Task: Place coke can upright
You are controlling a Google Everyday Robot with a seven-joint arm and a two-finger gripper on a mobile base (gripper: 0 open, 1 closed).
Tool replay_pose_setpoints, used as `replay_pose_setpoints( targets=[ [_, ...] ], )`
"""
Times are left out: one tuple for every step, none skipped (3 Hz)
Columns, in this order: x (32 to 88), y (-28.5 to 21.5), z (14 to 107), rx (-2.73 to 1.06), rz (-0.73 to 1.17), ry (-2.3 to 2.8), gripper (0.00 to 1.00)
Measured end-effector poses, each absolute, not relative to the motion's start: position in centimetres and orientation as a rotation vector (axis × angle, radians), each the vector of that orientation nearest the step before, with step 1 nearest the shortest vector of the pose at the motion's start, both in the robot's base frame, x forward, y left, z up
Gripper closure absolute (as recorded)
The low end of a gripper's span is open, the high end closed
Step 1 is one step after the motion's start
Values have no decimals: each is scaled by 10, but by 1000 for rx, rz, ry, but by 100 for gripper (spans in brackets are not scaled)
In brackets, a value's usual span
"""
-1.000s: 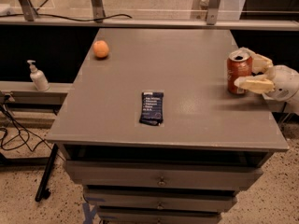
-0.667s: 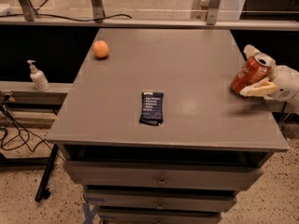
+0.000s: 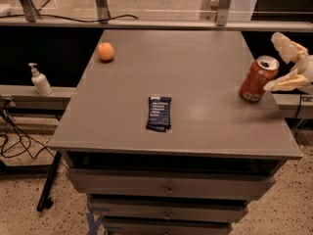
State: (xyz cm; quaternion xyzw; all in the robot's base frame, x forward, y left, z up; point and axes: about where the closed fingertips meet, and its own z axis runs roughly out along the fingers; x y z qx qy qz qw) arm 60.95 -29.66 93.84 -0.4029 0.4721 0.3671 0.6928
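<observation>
The coke can (image 3: 257,80), red with a silver top, stands tilted to the right near the right edge of the grey table (image 3: 195,62). Its base rests on the tabletop and its open top points up and to the right. My gripper (image 3: 272,62) reaches in from the right edge of the camera view. Its two pale fingers are spread wide, one finger (image 3: 288,48) above and behind the can's top, the other (image 3: 286,83) beside the can's lower right side. The can's top lies between the spread fingers, and I cannot tell whether the lower finger touches it.
A dark blue snack bar wrapper (image 3: 159,113) lies in the middle of the table. A round orange fruit (image 3: 105,51) sits at the far left corner. A white pump bottle (image 3: 39,80) stands on a ledge left of the table. Drawers are below the tabletop.
The can stood straight between the fingers a second ago, then tipped to the right. The open fingers have moved up and the can now leans near the table's right edge.
</observation>
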Motion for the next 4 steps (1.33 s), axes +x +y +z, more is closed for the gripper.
replay_pose_setpoints(
  targets=[
    [602, -316, 999, -974, 668, 1047, 0],
    [583, -326, 1068, -1016, 519, 1036, 0],
    [555, -320, 1132, -1049, 390, 1003, 0],
    [550, -315, 1142, -1059, 380, 995, 0]
  ],
)
